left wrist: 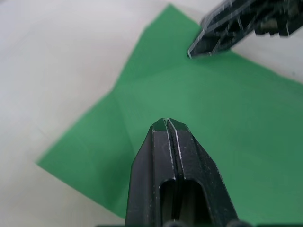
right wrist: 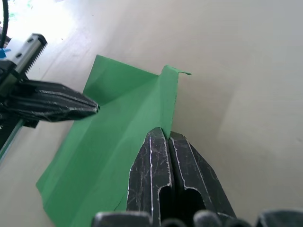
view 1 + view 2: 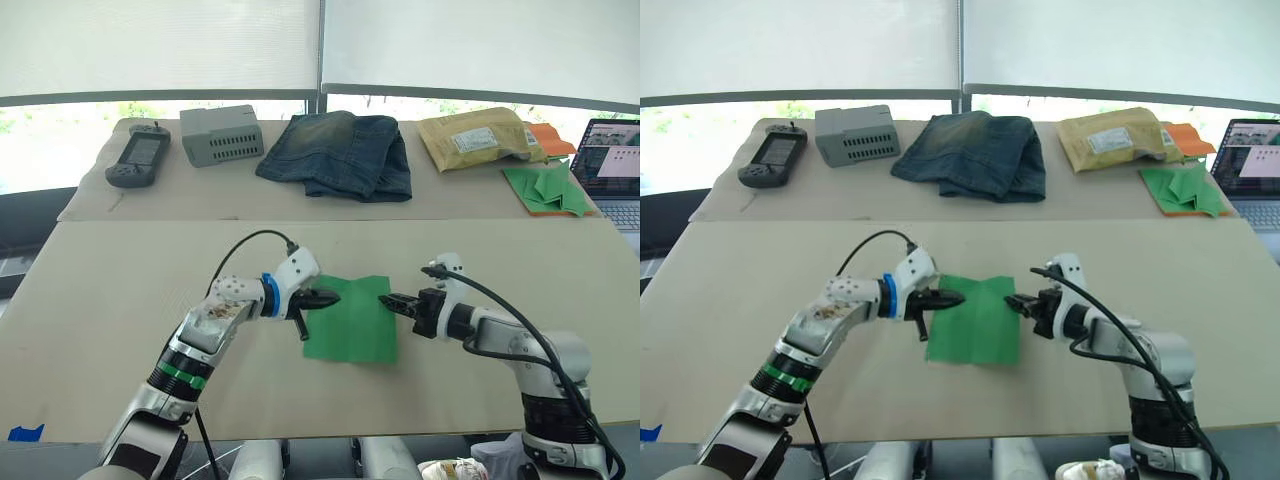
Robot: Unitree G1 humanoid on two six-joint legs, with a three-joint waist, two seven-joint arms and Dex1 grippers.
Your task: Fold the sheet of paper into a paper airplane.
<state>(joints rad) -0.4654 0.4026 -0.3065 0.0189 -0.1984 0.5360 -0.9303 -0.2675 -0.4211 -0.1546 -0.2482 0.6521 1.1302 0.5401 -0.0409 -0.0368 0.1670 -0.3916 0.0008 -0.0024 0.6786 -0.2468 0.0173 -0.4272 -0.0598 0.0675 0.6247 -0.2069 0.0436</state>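
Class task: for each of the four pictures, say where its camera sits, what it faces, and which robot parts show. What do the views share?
Left eye, right eye: head, looking down over the table; both arms.
Left wrist: along the shut left gripper over the sheet of paper.
Right wrist: along the right gripper, shut on the sheet's edge.
Shared: sheet, both grippers.

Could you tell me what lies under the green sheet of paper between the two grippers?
The sheet of paper lies on the bare tan table. One edge stands lifted at the right gripper. Whatever is beneath its flat part is covered.
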